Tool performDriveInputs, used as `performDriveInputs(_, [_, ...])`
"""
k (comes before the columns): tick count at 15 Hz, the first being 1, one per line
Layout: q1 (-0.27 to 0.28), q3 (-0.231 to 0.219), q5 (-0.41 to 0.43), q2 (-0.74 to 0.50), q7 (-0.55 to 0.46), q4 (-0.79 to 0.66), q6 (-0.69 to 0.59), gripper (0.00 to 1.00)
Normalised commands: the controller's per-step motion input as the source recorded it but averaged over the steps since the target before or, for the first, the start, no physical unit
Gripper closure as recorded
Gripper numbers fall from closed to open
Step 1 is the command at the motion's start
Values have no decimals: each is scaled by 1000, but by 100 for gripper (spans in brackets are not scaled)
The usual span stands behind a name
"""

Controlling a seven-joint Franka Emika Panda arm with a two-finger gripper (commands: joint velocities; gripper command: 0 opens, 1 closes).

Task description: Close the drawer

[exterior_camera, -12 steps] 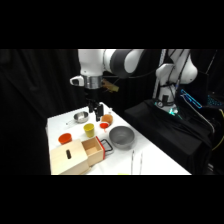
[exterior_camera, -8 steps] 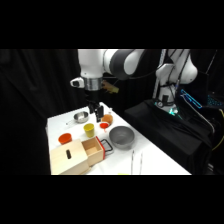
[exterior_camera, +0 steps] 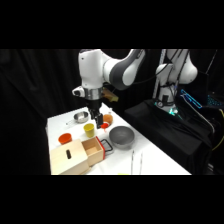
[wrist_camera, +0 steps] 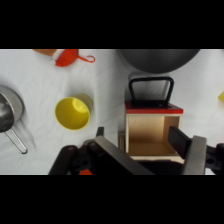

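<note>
No text, label, brand, number or sign can be read in either view.
</note>
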Motion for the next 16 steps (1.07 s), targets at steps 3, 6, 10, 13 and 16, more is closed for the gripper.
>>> performDriveInputs(3, [43,5,58,69,121,-6,150,0])
performDriveInputs(6, [54,7,65,18,104,-57,142,0])
performDriveInputs(10, [59,7,65,-23,97,-90,159,0])
performDriveInputs(13, [58,-3,44,-79,106,-169,190,0])
performDriveInputs(16, [51,-18,26,-124,112,-243,251,0])
